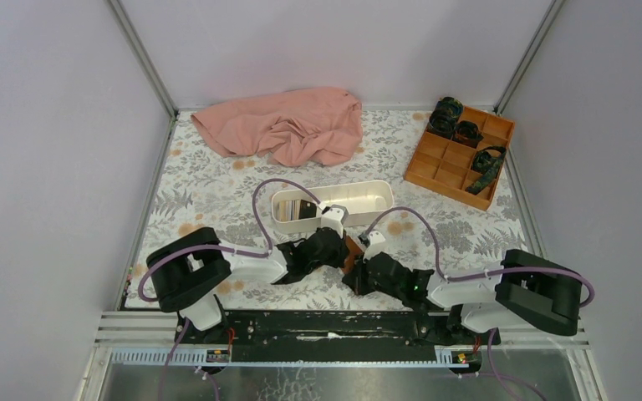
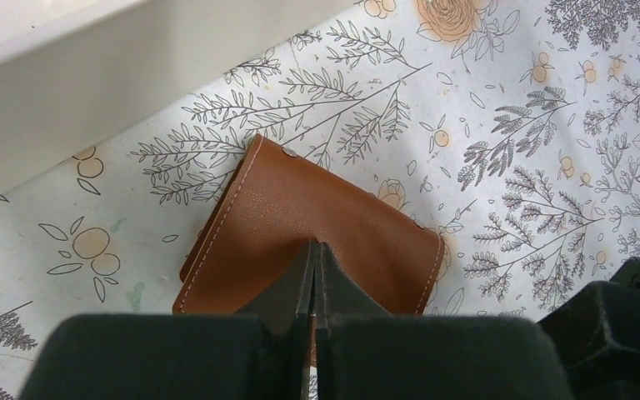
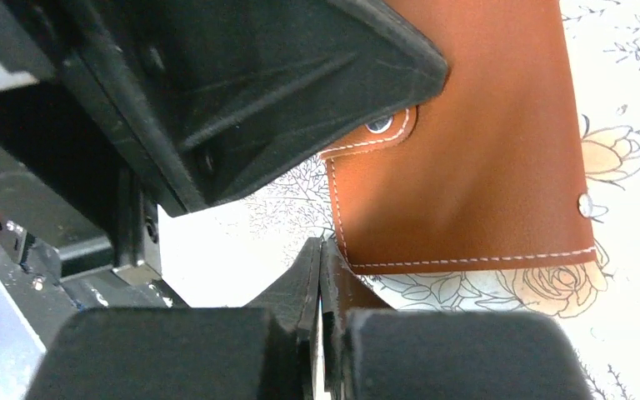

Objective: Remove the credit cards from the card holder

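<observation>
The brown leather card holder [image 2: 317, 218] lies folded shut on the floral cloth, between the two grippers [image 1: 352, 251]. My left gripper [image 2: 315, 244] is shut, its tips resting over the holder's near edge with nothing seen between them. My right gripper [image 3: 321, 242] is shut and empty, its tips just off the holder's [image 3: 475, 167] near left corner. The snap tab [image 3: 381, 127] sits partly under the left gripper's black body [image 3: 242, 92]. No card shows at the holder. What look like cards [image 1: 294, 209] stand in the left end of the white tray.
The long white oval tray [image 1: 359, 194] stands just behind the grippers; its wall [image 2: 50, 83] fills the left wrist view's top left. A pink cloth [image 1: 288, 125] lies at the back. An orange compartmented box [image 1: 460, 154] with dark items is at the back right.
</observation>
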Motion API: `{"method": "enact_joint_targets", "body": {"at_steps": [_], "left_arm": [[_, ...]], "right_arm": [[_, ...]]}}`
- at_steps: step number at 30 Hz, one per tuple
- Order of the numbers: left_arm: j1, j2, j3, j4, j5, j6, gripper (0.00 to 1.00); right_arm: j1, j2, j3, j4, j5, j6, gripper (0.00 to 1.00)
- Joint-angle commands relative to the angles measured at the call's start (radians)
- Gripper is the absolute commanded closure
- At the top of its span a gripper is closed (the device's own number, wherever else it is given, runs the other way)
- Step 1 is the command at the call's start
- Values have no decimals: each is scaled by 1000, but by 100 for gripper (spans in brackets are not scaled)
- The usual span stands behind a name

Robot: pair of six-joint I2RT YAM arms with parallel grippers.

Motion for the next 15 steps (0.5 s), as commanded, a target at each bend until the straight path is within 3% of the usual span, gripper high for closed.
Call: {"method": "enact_joint_targets", "body": {"at_steps": [1, 5, 10, 15], "left_arm": [[5, -13, -15, -32, -33, 20, 100], [4, -26, -43, -18, -24, 4, 100], [3, -51, -91, -6, -15, -16, 100], [4, -68, -132, 22, 24, -29, 100]], "right_arm": [[5, -27, -66, 6, 58, 82, 100], [-38, -118, -69, -111, 122, 74, 100], [-198, -238, -113, -106, 35, 39, 100], [-264, -264, -81, -154, 18, -25, 100]]}}
